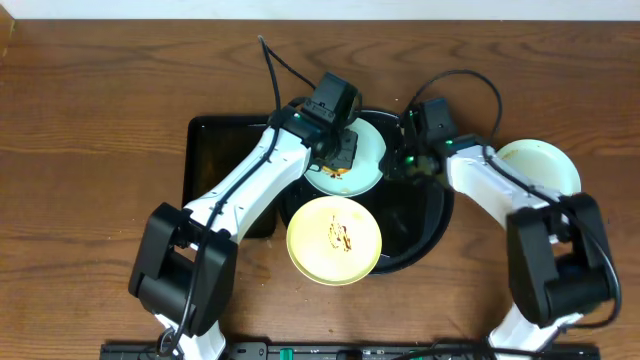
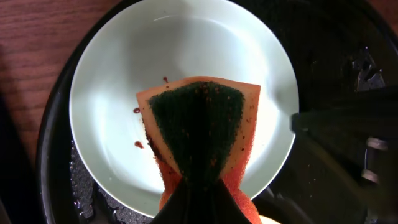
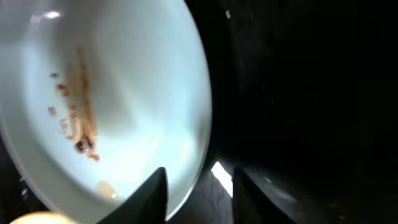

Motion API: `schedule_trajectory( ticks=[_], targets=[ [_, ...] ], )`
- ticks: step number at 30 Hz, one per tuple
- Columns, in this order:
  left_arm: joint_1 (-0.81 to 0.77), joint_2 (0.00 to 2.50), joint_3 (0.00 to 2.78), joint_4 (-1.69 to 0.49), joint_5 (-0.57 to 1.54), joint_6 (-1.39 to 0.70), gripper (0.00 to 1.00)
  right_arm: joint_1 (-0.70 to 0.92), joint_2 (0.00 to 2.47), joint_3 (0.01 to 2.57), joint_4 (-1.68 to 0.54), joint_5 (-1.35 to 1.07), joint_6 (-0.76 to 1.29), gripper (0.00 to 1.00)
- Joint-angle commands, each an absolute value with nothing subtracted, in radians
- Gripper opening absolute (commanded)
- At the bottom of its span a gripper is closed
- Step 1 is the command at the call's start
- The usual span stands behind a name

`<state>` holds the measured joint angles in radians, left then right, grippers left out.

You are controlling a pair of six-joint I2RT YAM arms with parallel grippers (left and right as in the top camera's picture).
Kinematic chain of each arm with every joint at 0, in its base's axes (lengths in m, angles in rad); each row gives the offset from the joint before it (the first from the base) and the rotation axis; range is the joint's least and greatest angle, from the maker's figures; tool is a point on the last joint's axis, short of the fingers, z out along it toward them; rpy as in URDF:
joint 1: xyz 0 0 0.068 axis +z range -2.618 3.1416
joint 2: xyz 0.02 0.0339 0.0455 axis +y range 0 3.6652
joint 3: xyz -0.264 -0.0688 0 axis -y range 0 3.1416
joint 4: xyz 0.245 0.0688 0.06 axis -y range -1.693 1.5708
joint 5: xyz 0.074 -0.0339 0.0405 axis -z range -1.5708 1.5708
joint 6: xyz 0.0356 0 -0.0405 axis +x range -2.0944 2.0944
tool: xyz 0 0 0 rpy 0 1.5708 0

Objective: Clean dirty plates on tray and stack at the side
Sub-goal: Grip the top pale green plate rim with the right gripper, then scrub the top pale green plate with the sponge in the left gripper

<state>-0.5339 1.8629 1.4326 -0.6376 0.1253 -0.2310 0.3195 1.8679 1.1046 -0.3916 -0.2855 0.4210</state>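
Black glossy tray point(image 1: 418, 228) on the table point(image 1: 90, 120) holds a mint plate point(image 1: 370, 150) with faint brown streaks; smeared yellow plate point(image 1: 334, 240) overlaps its rim. Left tool point(image 1: 340, 152) clamps an orange-green sponge point(image 2: 199, 124) there; right tool point(image 3: 199, 193) at the mint rim, grip? can't tell.

cam log | overhead: fixed high above the table point(image 1: 80, 120), faces straight down, far, takes in the whole workspace | left wrist: close, looks steeply down onto the mint-green plate point(image 1: 372, 150) and sponge point(image 2: 199, 118) | right wrist: nearest, low, skims that plate's rim beside the black tray point(image 1: 425, 225) | shared: all three views show this one plate on the tray
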Motion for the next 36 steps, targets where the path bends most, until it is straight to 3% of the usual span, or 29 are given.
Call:
schedule_trajectory(
  ticks=[1, 8, 23, 32, 36],
  targets=[
    [-0.533, 1.876, 1.416, -0.63, 0.129, -0.223, 0.08, 0.344, 1.911, 1.116, -0.389, -0.277, 0.46, 0.17],
    [-0.536, 1.876, 1.402, -0.63, 0.151, -0.227, 0.08, 0.339, 1.909, 1.116, -0.458, -0.142, 0.479, 0.02],
    [-0.603, 1.888, 1.313, -0.521, 0.247, -0.263, 0.08, 0.325, 1.909, 1.116, -0.531, -0.101, 0.478, 0.01],
    [-0.638, 2.018, 1.313, -0.502, 0.247, -0.311, 0.08, 0.325, 1.909, 1.116, -0.54, -0.102, 0.478, 0.01],
    [-0.623, 2.047, 1.313, -0.5, 0.118, -0.312, 0.08, 0.325, 1.909, 1.116, -0.543, -0.102, 0.478, 0.01]
  ],
)
